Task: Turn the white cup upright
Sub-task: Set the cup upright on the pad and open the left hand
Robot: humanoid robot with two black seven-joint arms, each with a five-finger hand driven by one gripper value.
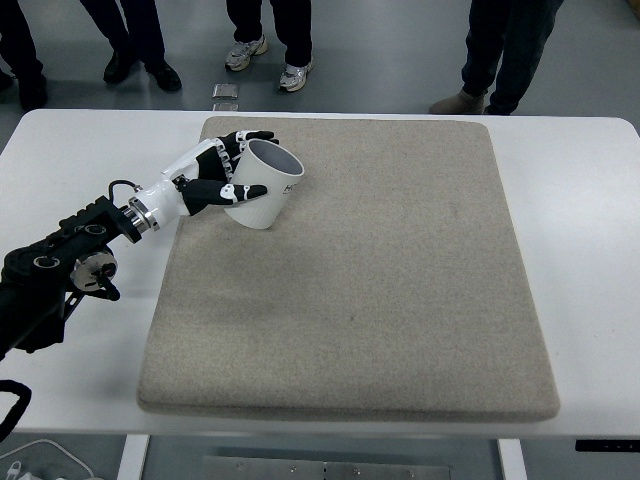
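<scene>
Here we have our left hand wrapped around the white cup, with the thumb across the near wall and the other fingers curled over the far side, near the rim. The cup sits toward eleven o'clock on the beige mat, tilted, with its open mouth turned up and toward one o'clock; its base seems to rest on or just above the mat, though we cannot tell which. We judge the side grip is chosen so the wrist can roll the cup about its own axis, and the tilt suggests the flip is partly done, not finished. The mat covers most of the white table, probably to cushion the cup and keep it from sliding as it is set down. Our right arm is not in view. Several people's legs and shoes stand beyond the table's far edge at twelve o'clock, well apart from the work.
</scene>
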